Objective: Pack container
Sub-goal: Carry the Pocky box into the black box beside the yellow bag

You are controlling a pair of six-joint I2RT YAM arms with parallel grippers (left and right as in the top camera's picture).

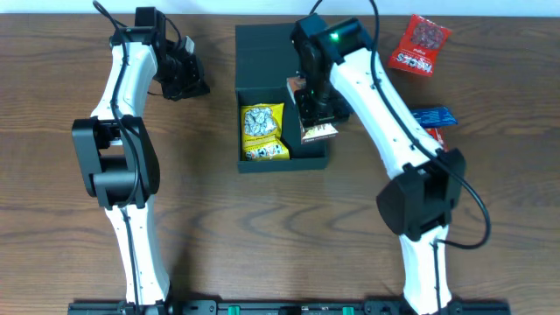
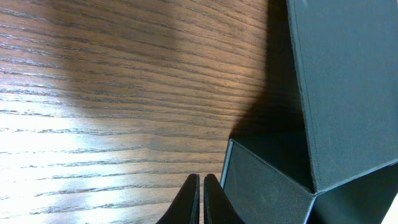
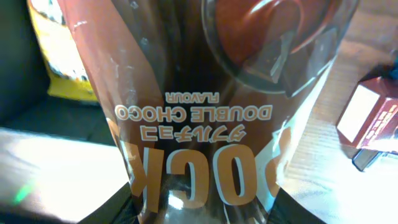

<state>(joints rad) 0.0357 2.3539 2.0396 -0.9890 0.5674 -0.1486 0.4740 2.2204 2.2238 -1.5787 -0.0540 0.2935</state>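
The container (image 1: 311, 159) is a dark teal-black box at mid-table with its flap lid (image 1: 262, 54) open toward the back. A yellow snack packet (image 1: 263, 131) lies in its left half. My right gripper (image 1: 315, 107) is shut on a brown chocolate-stick packet (image 1: 318, 131) and holds it over the box's right half. That packet (image 3: 211, 106) fills the right wrist view, with the yellow packet (image 3: 56, 59) behind it. My left gripper (image 1: 191, 80) is shut and empty above the table left of the lid. In the left wrist view its fingers (image 2: 202, 190) are beside the box wall (image 2: 267, 186).
A red snack packet (image 1: 420, 45) lies at the back right. A blue packet (image 1: 435, 116) and a small red-orange one (image 1: 435, 136) lie right of the box, by my right arm. A red packet (image 3: 373, 118) shows at the right of the right wrist view.
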